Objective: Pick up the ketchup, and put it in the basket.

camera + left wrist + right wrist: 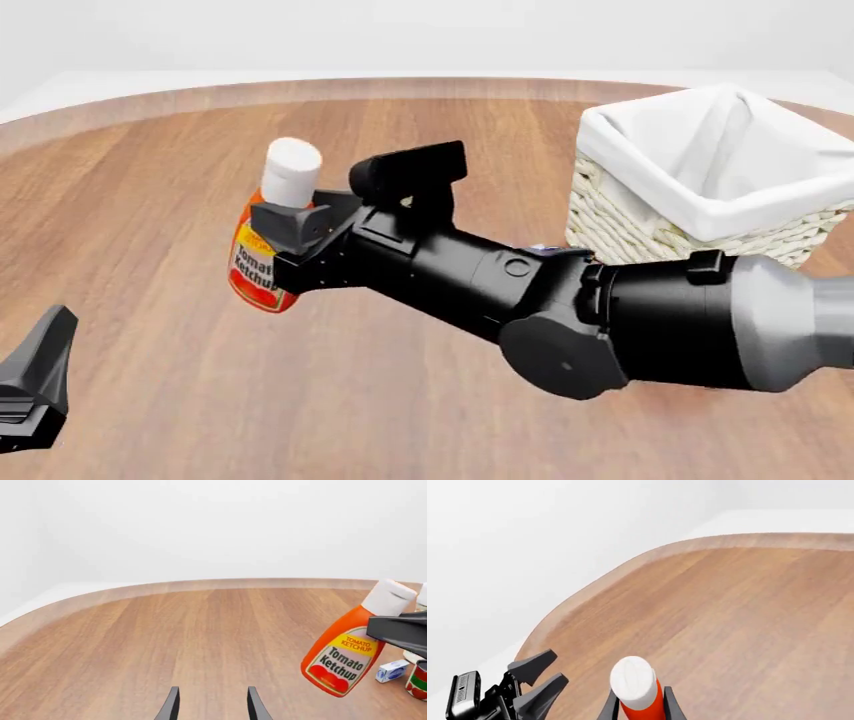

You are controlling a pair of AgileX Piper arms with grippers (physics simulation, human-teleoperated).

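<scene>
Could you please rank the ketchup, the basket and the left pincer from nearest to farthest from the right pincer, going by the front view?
1. Ketchup: held in the right pincer.
2. Left pincer: lower left, near edge.
3. Basket: far right, behind the arm.

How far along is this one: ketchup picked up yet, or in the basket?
The pickup looks done: the right hand is shut on the ketchup, and the left wrist view shows the bottle tilted and clear of the table. In hand is the carry. Left to do: move it to the basket, which sits further right and holds no bottle, then release. The left hand is open and idle.
</scene>
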